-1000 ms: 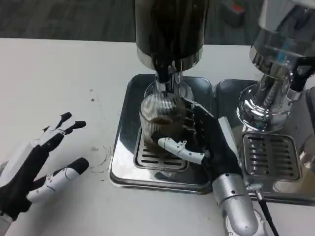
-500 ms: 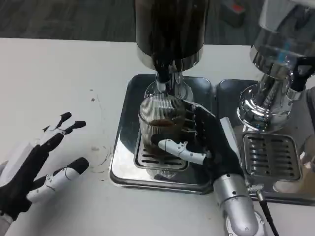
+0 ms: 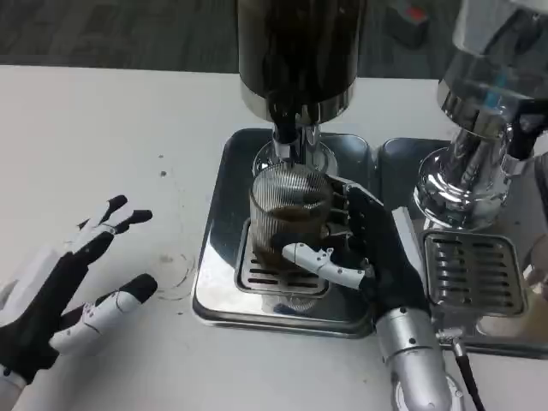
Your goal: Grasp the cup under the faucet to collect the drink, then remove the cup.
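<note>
Cup (image 3: 289, 204), ribbed clear glass, upright under the faucet (image 3: 289, 141) of a dark drink dispenser (image 3: 300, 51), above the slotted grate of a steel drip tray (image 3: 224, 282) near the surface's (image 3: 128, 128) middle; brown liquid partly fills it. Right hand (image 3: 355, 244) grips the cup from its right side, fingers (image 3: 321, 261) wrapped across the front and behind. Left hand (image 3: 64, 287) hovers over the surface toward the near left corner, well apart from the tray, fingers spread and holding nothing. Second chrome dispenser (image 3: 471, 163) with its own grated tray (image 3: 471, 274) stands at the right edge.
</note>
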